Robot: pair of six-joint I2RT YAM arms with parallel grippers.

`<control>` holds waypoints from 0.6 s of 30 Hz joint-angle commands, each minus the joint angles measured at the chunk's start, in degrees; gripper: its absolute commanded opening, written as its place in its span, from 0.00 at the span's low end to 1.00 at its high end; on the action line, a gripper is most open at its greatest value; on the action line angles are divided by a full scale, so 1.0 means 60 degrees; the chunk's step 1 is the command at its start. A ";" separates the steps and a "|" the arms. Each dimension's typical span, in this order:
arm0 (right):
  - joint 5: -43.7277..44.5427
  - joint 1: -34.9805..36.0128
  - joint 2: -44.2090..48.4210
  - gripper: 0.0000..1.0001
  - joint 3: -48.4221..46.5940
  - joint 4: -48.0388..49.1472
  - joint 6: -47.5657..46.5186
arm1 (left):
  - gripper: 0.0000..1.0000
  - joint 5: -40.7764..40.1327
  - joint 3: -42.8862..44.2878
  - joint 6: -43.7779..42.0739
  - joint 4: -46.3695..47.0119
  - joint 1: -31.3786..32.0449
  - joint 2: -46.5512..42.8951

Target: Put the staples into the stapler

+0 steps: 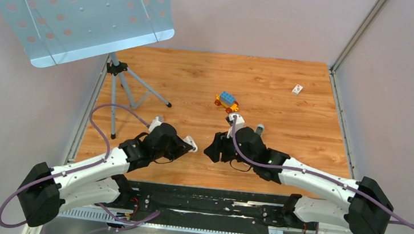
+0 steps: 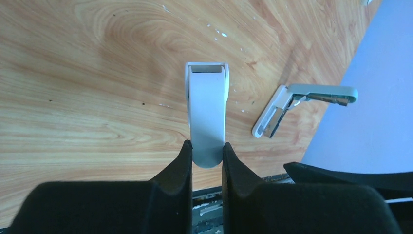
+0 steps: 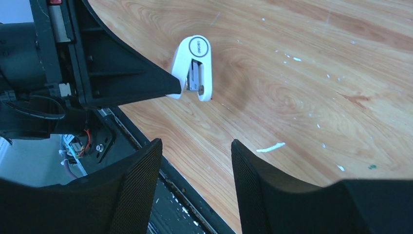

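The small white plastic stapler [image 3: 194, 61], round-nosed with a printed ring on its smooth glossy shell, hangs in the air just above the near edge of the table, its open underside showing a strip of dull grey metal. The left gripper [image 2: 207, 145] has its black fingers clamped on the stapler's rear end, so the nose sticks out free. From where I stand I cannot find the staples in any view. The only likely place is the little white printed cardboard box [image 1: 297, 89], lying well apart at the far right of the table. The right gripper [image 3: 196, 144] faces the stapler from just beside it, its ribbed black fingers spread apart with nothing between them. My guess is that the stapler must be opened before anything goes in. To do that well, the left grip should hold firm and level while the right comes squarely onto the free nose, since the slick shell could twist out under a sideways pull. Beneath lies the varnished wooden tabletop [image 1: 197, 76], grain swirling, flecked with white paint. A blocky blue and yellow toy car [image 1: 227, 101] stands farther back.
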State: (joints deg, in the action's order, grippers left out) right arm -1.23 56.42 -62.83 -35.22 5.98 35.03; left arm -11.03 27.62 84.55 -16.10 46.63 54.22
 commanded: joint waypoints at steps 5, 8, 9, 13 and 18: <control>-0.0314 0.0289 -0.1049 0.57 -0.0478 0.0808 -0.0356 | 0.00 0.0702 0.0054 -0.0885 0.0812 0.0028 -0.0236; -0.0422 0.0299 -0.1350 0.57 -0.0599 0.0904 -0.0401 | 0.00 0.0988 -0.0073 -0.1126 0.1182 0.0043 -0.0319; -0.0417 0.0307 -0.1473 0.56 -0.0684 0.0875 -0.0407 | 0.00 0.1060 -0.0120 -0.1196 0.1292 0.0037 -0.0355; -0.0301 0.0317 -0.1729 0.54 -0.0807 0.0871 -0.0453 | 0.00 0.1181 -0.0245 -0.1325 0.1455 0.0050 -0.0526; -0.0211 0.0315 -0.2018 0.51 -0.0899 0.0951 -0.0536 | 0.00 0.1359 -0.0375 -0.1332 0.1526 0.0065 -0.0716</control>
State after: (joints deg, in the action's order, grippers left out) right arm -2.96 57.30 -73.45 -38.94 10.55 32.99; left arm -4.40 26.41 77.93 -9.15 46.72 51.33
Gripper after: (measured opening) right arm 0.522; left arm 0.193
